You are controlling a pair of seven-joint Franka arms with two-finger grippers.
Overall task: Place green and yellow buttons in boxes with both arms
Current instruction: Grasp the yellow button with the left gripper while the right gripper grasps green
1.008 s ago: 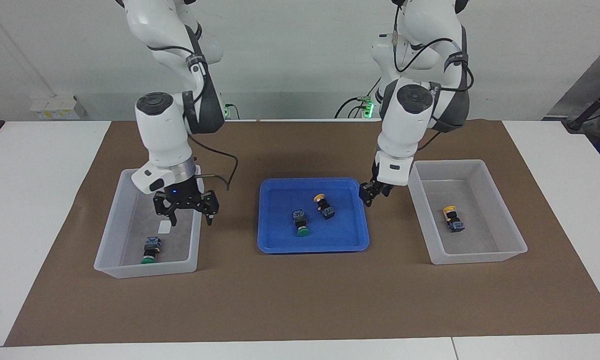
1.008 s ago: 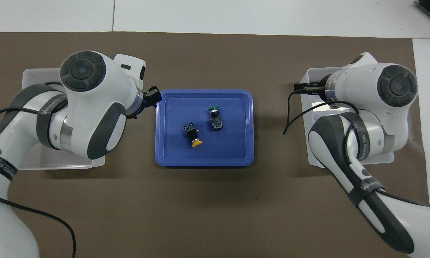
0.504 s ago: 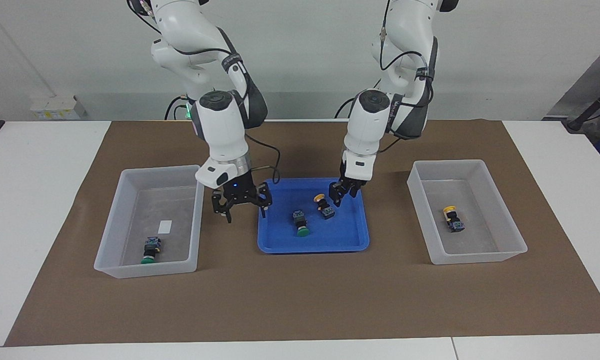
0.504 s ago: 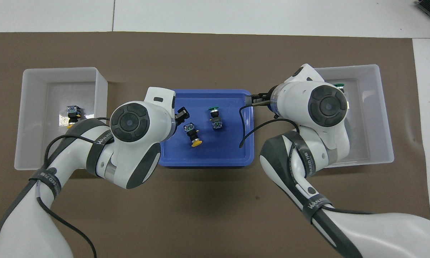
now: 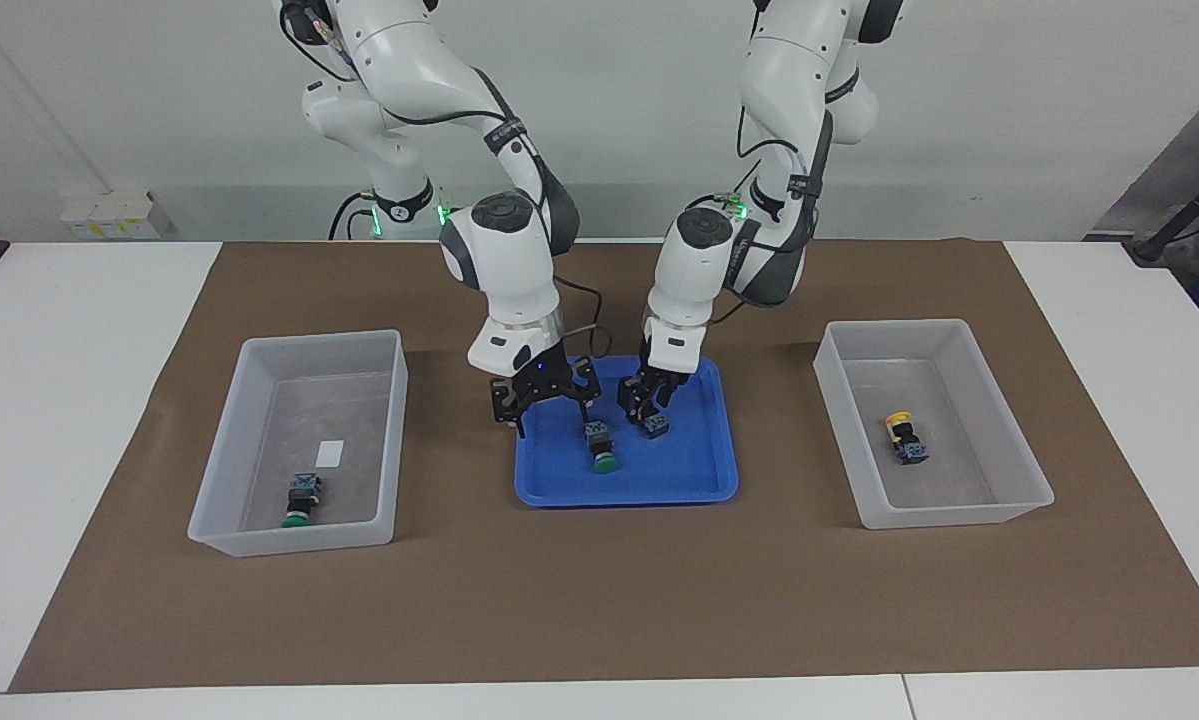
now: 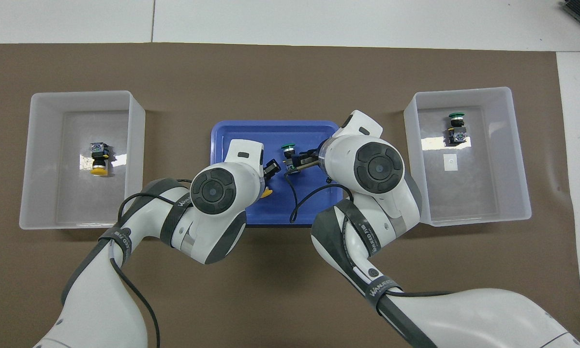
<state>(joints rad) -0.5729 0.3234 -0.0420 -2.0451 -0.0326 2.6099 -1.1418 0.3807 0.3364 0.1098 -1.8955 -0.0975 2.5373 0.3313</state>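
Two buttons are boxed. Facing view: a green-capped button [image 5: 299, 500] lies in the translucent plastic box [image 5: 221, 450] at the right arm's end, a yellow-capped one [image 5: 904, 438] in its twin [image 5: 959, 515]. Both arms have swung in over the shallow blue tray [image 5: 624, 495], so the second picks are next. The right gripper [image 5: 549, 412] is spread wide above the tray's green button [image 5: 601, 445]. The left gripper [image 5: 647, 405] is over the tray's yellow button [image 5: 656, 424], and I cannot tell its grip. Overhead, the left wrist hides most of the tray's yellow button. Brown mat [image 5: 599, 600], white table [image 5: 59, 400].
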